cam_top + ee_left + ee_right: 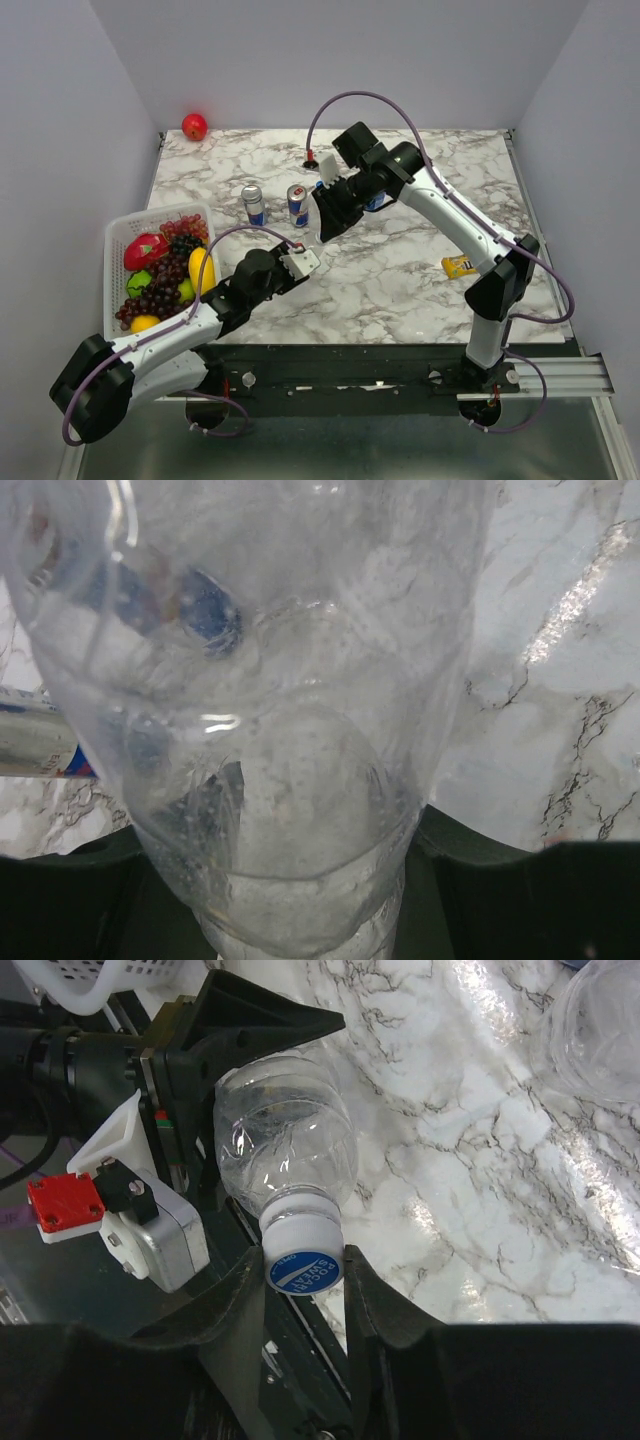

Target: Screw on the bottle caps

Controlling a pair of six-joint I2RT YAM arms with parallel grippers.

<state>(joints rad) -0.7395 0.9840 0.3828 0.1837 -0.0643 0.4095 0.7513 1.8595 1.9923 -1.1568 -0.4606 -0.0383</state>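
**Clear bottle, cap at the neck, held between two grippers**

Right gripper [303,1252]: closed to a narrow gap, one finger against each side of the bottle cap [303,1265]. Appears to be gripping it, though firm contact cannot be confirmed.

Cap: small, round, blue-topped, sitting on the white neck ring directly between the right fingertips. Judged rigid, light and smooth-sided, so likely to slip under a loose pinch. Best held across its diameter, as here, square to the thread.

Bottle [285,1135]: just beyond the cap and held steeply, cap end up. Body clamped in the left gripper [300,880], whose jaws are closed on the clear wall. Apparently empty, so very light. Thin-walled and soft, prone to denting and to turning in the jaws under torque. Safer held low on the body or near the shoulder than mid-wall.

Writing: white lettering in two curved lines on the blue cap top, too small to read with confidence. No label band on the held bottle.

Further out: second clear bottle [600,1030] well beyond the right gripper, on the marble table [480,1160]. Blue-and-silver can [30,742] off to the left gripper's side, print unreadable. White basket [70,980] behind the left gripper.
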